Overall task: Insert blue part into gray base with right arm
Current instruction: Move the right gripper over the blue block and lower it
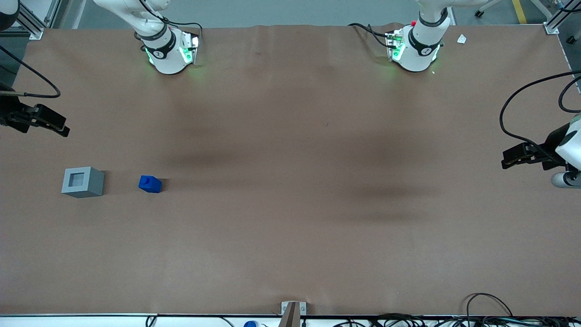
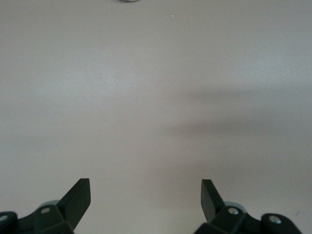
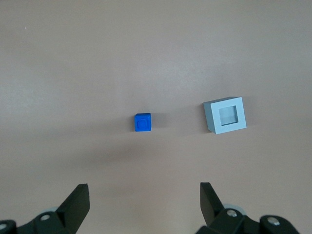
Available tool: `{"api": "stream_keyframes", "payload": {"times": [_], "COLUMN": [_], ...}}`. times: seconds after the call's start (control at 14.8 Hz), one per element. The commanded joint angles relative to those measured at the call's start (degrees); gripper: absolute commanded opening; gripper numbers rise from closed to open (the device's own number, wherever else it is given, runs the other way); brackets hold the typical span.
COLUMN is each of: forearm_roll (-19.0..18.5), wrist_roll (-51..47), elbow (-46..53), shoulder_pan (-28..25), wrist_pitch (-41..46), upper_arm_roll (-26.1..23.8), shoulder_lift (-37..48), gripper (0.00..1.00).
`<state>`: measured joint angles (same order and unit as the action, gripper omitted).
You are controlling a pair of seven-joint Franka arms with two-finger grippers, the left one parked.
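Two pieces sit on the brown table (image 1: 290, 227), both toward the working arm's end and about midway between the table's near and far edges. Nearest the front camera, nothing but bare cover. Next come the blue block (image 1: 150, 184) and the gray cube (image 1: 83, 181), side by side at roughly the same depth, apart with a clear gap. The cube is closer to the working arm's short edge; the block sits more inboard.

Blue block looks upright, with its raised stub (image 3: 143, 122) on top, as the wrist camera shows. Cube's square recess (image 3: 228, 115) faces up, pale rim around it, nothing inside. Insertion not started.

Farther from the camera than the cube, at that same short edge, the right arm's gripper (image 1: 47, 123) hangs above the table, well apart from both parts. Wrist view shows its fingers (image 3: 78, 200) spread wide with nothing between them.

Step in hand, as I read it: reach and pick the block. Advice:
- Centre the spread fingers over the block before descending; come straight down.
- Pinch the flat side faces of the lower body, not the stub, so it can't rotate.
- Cube looks slightly skewed relative to the block in the wrist view, so square the block to the recess edges before lowering.
- Lower slowly; a corner catching the rim would likely push the loose cube.
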<state>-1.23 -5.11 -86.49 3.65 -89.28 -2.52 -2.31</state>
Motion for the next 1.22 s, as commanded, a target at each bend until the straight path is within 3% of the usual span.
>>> {"api": "stream_keyframes", "payload": {"times": [0.0, 0.61, 1.15], "forearm_roll": [-0.44, 0.79, 1.32], "wrist_roll": [0.37, -0.24, -0.60], "elbow": [0.97, 0.10, -15.79], "shoulder_pan": [0.65, 0.48, 0.48], "wrist_pitch": [0.69, -1.33, -18.45], "upper_arm_roll": [-0.55, -0.81, -0.90], "shoulder_lift": [-0.50, -6.65, -6.57], "gripper": [1.00, 1.00, 1.00]}}
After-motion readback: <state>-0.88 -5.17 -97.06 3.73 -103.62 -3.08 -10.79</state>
